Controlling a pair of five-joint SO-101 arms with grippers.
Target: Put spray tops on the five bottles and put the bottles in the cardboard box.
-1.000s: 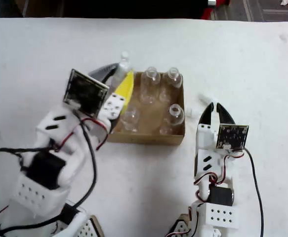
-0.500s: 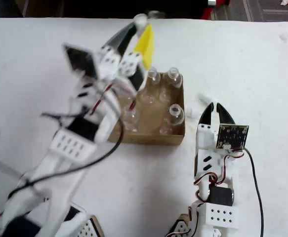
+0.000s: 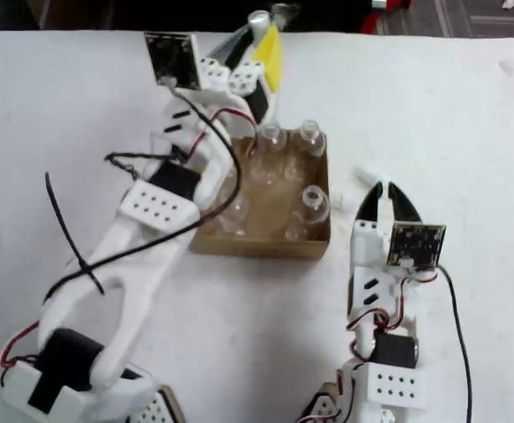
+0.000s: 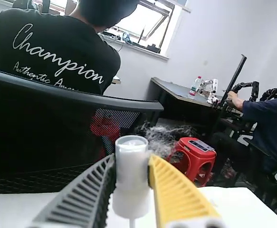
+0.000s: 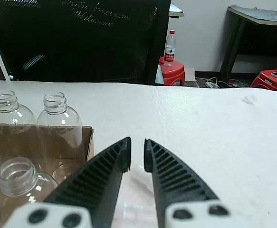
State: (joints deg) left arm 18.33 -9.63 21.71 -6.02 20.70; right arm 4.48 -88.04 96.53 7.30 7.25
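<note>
Fingers [image 4: 175,190] of the left gripper [image 3: 258,31] clamp a white spray top [image 4: 131,176], held at the far edge of the table, well beyond the cardboard box [image 3: 261,245] of uncapped bottles [image 3: 314,204]. The right gripper [image 3: 384,188] lies on the table [image 3: 468,132] beside the box, fingers slightly apart, gripping nothing.

White plastic arms [image 3: 142,256], black motors [image 3: 396,350], red-black cables [image 3: 455,308]. Left hand [image 4: 131,164]: grey and yellow ribbed fingers [image 4: 176,190]. Right hand [image 5: 137,152]: both black.

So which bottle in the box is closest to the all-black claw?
The bottle in the corner of the cardboard box beside the right gripper; the others stand farther back or across the box.
</note>
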